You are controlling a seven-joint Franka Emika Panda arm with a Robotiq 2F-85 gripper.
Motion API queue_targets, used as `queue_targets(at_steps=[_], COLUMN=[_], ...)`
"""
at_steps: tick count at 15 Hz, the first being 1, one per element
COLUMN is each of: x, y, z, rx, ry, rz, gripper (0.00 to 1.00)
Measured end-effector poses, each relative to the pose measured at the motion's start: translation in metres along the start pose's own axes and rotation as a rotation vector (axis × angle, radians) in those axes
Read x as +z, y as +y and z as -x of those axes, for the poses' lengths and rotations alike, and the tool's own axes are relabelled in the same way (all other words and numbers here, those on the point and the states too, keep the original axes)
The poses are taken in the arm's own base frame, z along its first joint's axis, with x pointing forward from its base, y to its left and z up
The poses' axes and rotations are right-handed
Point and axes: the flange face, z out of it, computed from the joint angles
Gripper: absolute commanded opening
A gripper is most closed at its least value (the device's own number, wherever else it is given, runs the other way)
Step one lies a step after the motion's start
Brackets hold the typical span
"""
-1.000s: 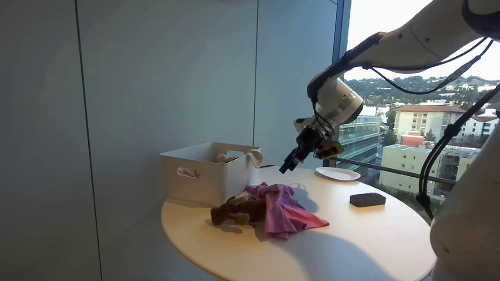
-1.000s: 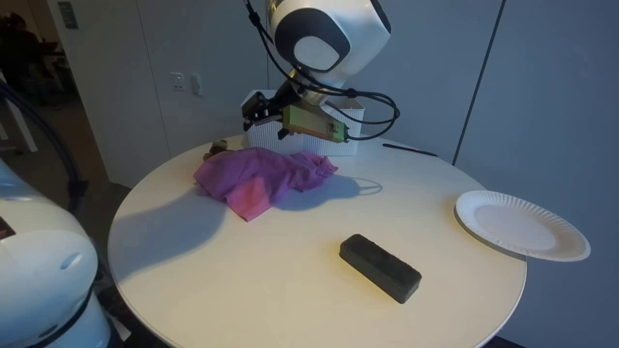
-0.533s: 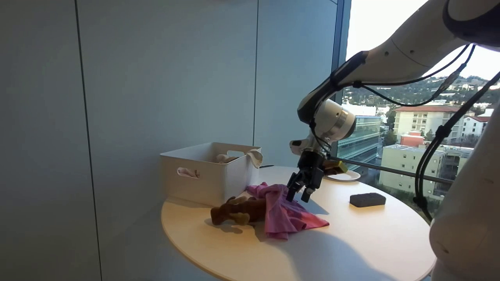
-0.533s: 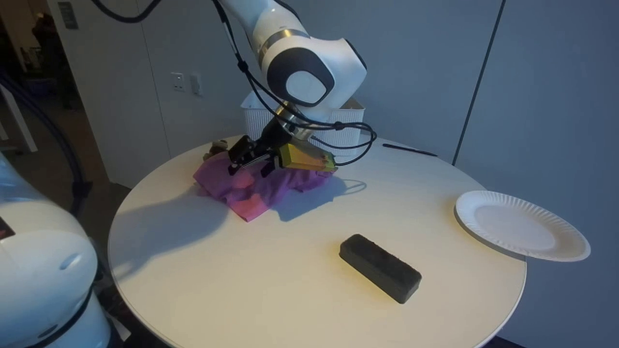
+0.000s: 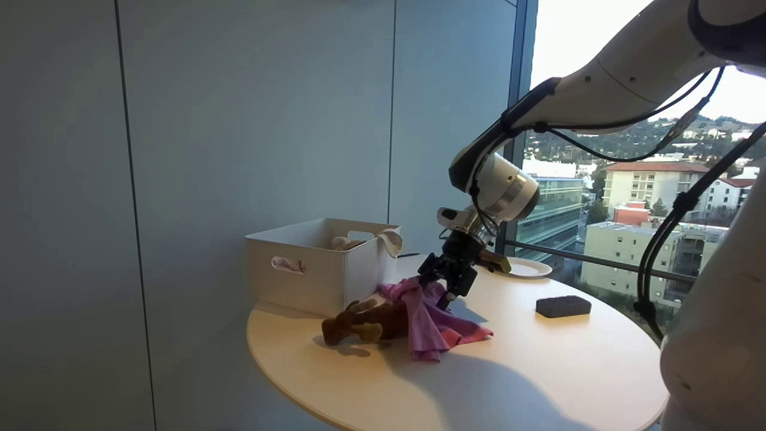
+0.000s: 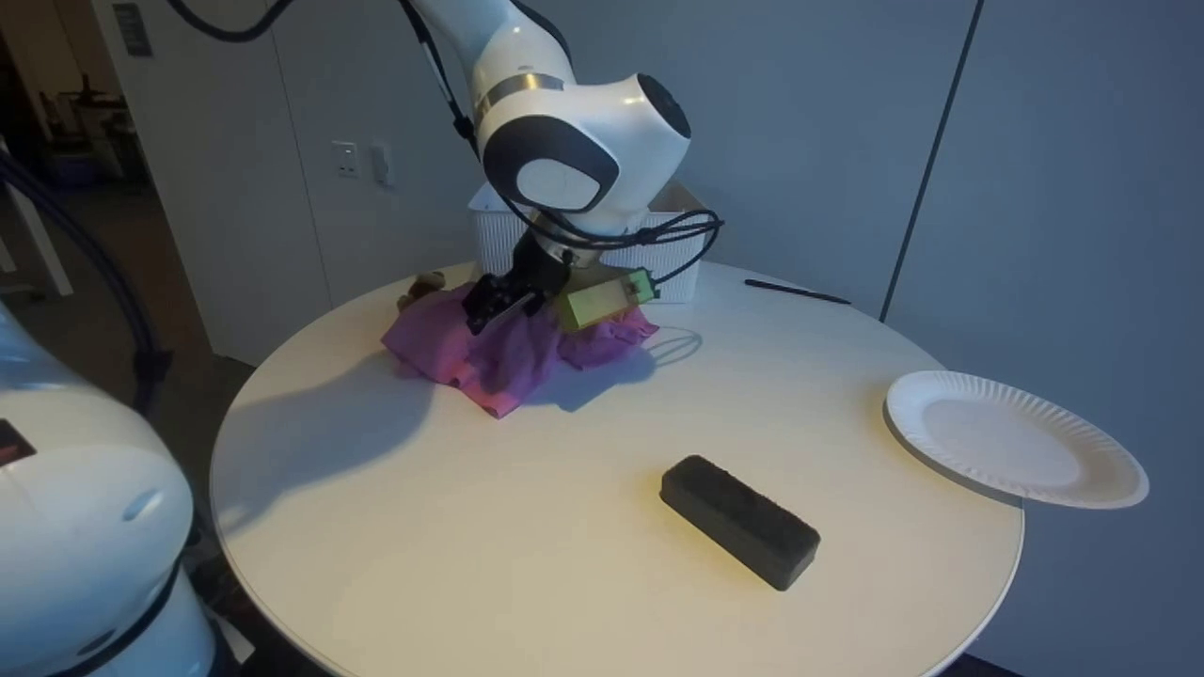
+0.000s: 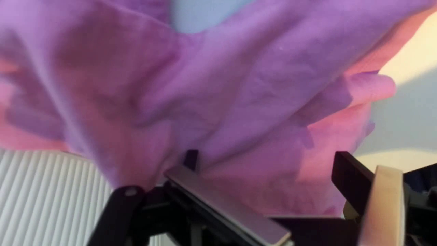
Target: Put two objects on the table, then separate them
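Note:
A purple-pink cloth [image 5: 426, 323] lies bunched on the table, draped over the rear part of a brown stuffed toy [image 5: 383, 320]. The cloth shows in both exterior views [image 6: 442, 338] and fills most of the wrist view [image 7: 239, 85]. Only a small end of the toy [image 6: 425, 284] shows beyond the cloth in an exterior view; the rest is hidden. My gripper [image 5: 435, 292] is down at the top of the cloth, tilted. In the wrist view my gripper [image 7: 267, 160] has its fingers wide apart, with cloth folds between and around them. The left fingertip [image 7: 191, 159] presses into a fold.
A white bin [image 5: 299, 263] with cloth items stands beside the toy, close to the gripper. A black block [image 6: 740, 522] and a white paper plate [image 6: 1006, 442] lie on the round table [image 6: 527, 564]. A thin dark stick [image 6: 797, 291] lies near the wall.
My gripper has come down from above the cloth into its top. The cloth has bunched up a little, and its loose front corner has drawn in. The toy has barely moved.

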Motion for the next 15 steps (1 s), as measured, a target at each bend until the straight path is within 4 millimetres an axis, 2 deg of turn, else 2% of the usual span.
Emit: queue_targets(at_steps=[6, 10, 11, 12, 15], x=[-0.019, -0.013, -0.008, -0.003, 0.010], y=[0.011, 0.012, 0.011, 0.010, 0.008], z=[-0.018, -0.016, -0.013, -0.010, -0.003], rx=[-0.201, -0.342, -0.369, -0.390, -0.442], ry=[0.014, -0.009, -0.019, -0.028, -0.045], rz=[0.183, 0.266, 0.274, 0.277, 0.275], gripper=[1.00, 1.00, 0.75, 0.74, 0.54])
